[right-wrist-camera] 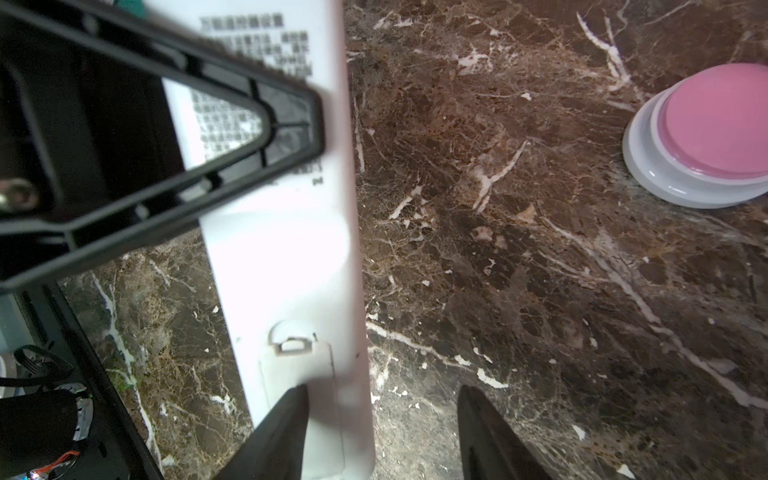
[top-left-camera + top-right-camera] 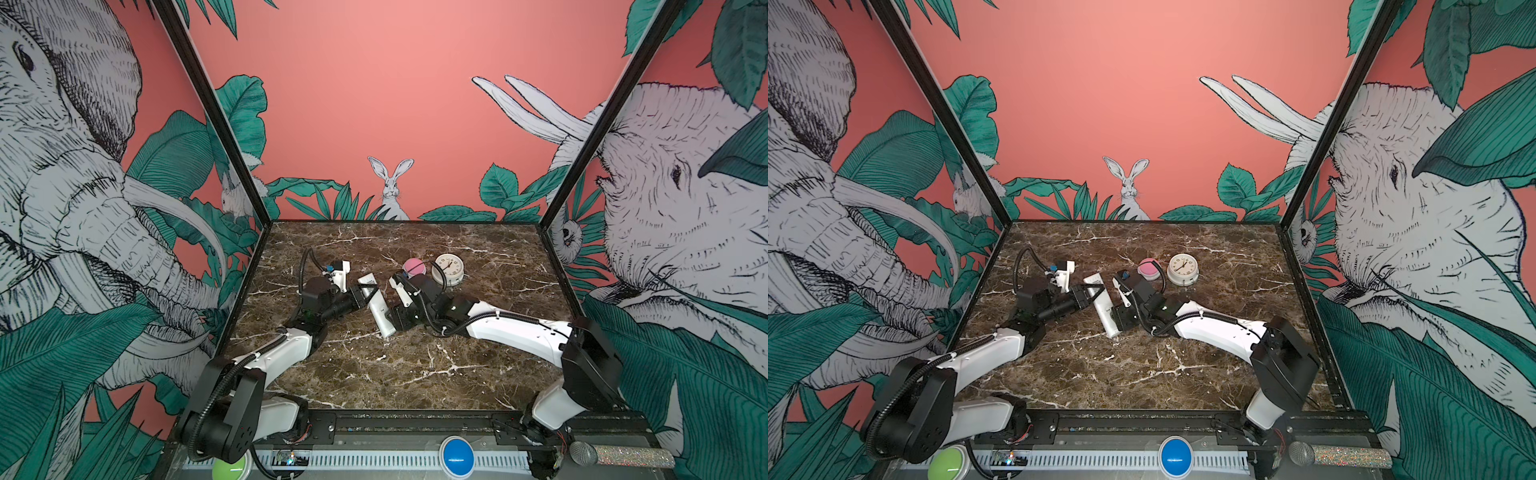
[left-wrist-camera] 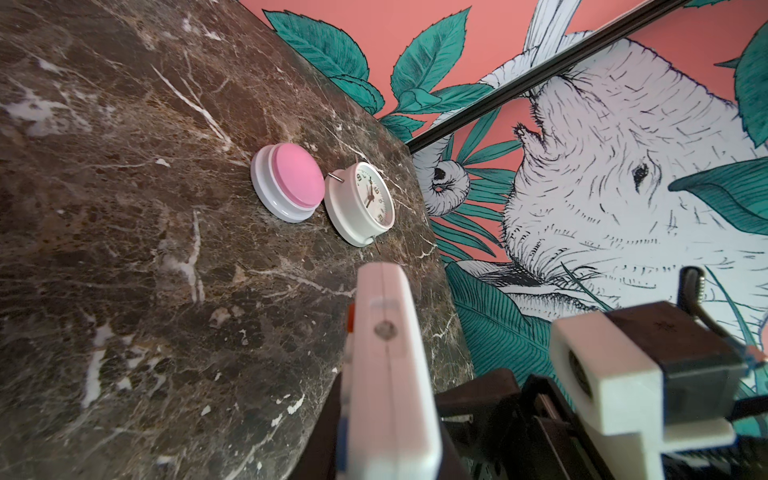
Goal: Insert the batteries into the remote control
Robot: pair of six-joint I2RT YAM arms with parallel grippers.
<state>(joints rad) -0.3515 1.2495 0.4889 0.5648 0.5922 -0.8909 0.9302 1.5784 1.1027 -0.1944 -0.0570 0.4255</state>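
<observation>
The white remote control (image 2: 377, 306) (image 2: 1104, 307) is held up over mid-table in both top views, plain back up. My left gripper (image 2: 365, 291) (image 3: 386, 436) is shut on its far half; the left wrist view shows the remote (image 3: 388, 365) edge-on between the dark jaws. My right gripper (image 2: 390, 319) (image 1: 382, 395) stands open at the near end. One of its fingers (image 1: 291, 419) lies over the closed battery cover (image 1: 297, 374), and the second finger (image 1: 482, 424) is over bare marble. The batteries are out of view.
A pink dome button (image 2: 414, 267) (image 1: 715, 129) and a round white clock (image 2: 447, 269) (image 3: 365, 203) sit just behind the right arm. Green (image 2: 230, 469) and blue (image 2: 456, 455) buttons and a microphone (image 2: 615, 455) lie along the front rail.
</observation>
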